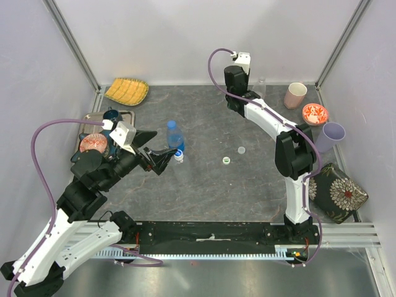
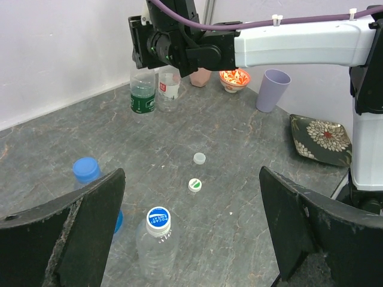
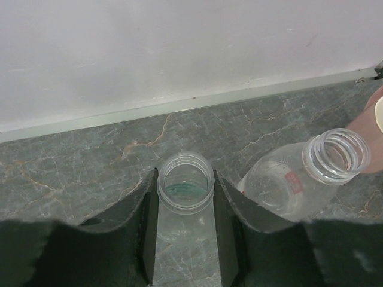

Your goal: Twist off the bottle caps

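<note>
Grey marbled stone covers the table (image 1: 204, 192), boxed in by pale lilac walls. Along the far right stand a pink plastic cup (image 1: 295, 95), a red-and-white patterned bowl (image 1: 315, 114) and a lilac plastic cup (image 1: 330, 137). A dark square floral plate (image 1: 337, 192) lies nearer on that side, and a yellow ridged plate (image 1: 127, 91) lies in the far left corner.

The right gripper (image 3: 185, 176) is partly open around the open neck of the clear bottle with a dark green label (image 2: 142, 89), close to the back wall. Just to its right stands a second uncapped clear bottle (image 3: 299, 176). Only the right wrist view shows both necks bare and the fingers on either side of the rim. From above, the arm hides the green-labelled bottle and only the neighbour's top peeks out.

The left gripper (image 2: 191, 179) is spread wide, holding nothing, and hovers over the mid-left of the table. Its wrist view shows the blue-tinted bottle (image 1: 174, 133) with the blue cap (image 2: 87, 169) on. Close beside it is a small clear bottle (image 2: 157, 251) wearing the white-and-blue cap (image 2: 158, 219). Further out, the white-and-green cap (image 2: 194, 185) and the plain white cap (image 2: 199, 158) lie loose on bare stone, near each other, between the two arms.
</note>
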